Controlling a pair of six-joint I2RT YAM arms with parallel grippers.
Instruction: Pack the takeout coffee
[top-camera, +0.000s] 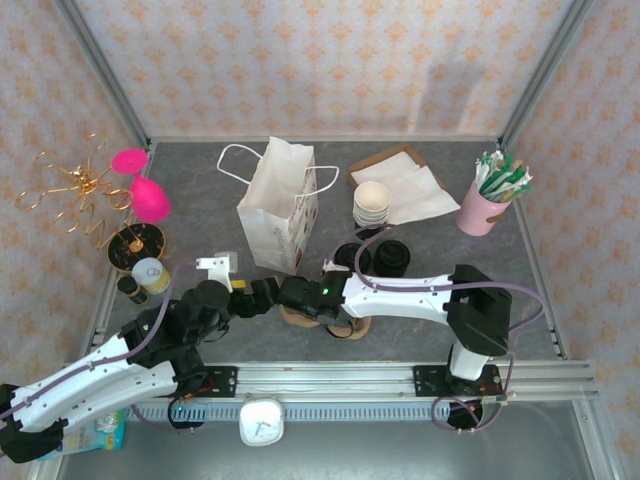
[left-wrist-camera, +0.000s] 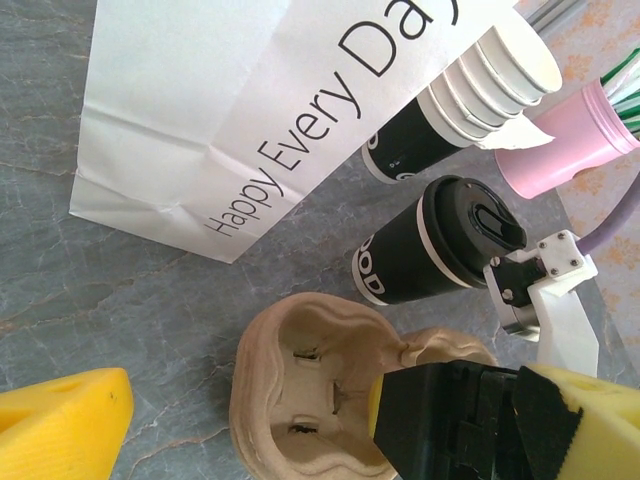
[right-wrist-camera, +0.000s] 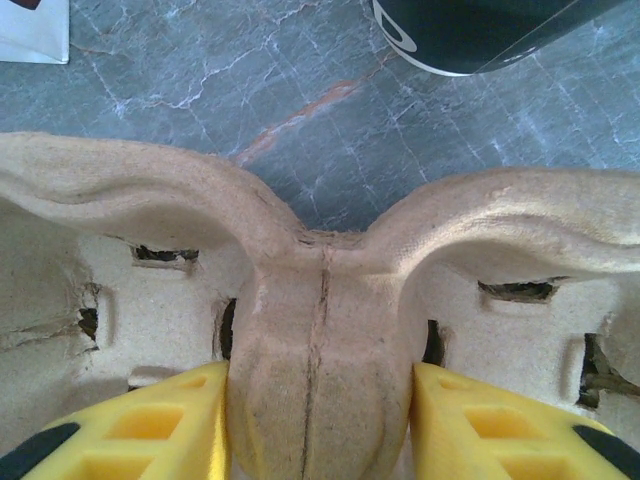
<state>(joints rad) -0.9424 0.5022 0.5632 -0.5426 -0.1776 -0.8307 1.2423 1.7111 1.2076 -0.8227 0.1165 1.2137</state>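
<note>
My right gripper (right-wrist-camera: 320, 425) is clamped on the central ridge of the brown moulded-pulp cup carrier (right-wrist-camera: 320, 300), with one yellow finger pressed to each side. The takeout coffee (left-wrist-camera: 440, 240), a black paper cup with a round black plastic lid, stands on the grey marbled tabletop (left-wrist-camera: 120, 290) just beyond the carrier and apart from my fingers, near the white paper bag (left-wrist-camera: 200, 100). My left gripper (top-camera: 250, 292) hangs open beside the carrier, holding nothing.

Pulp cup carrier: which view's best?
Right wrist: pulp cup carrier close up, ridge and both wells, right pincer clamping the ridge. Left wrist shows one open well; top external, mostly hidden tan slivers.
</note>
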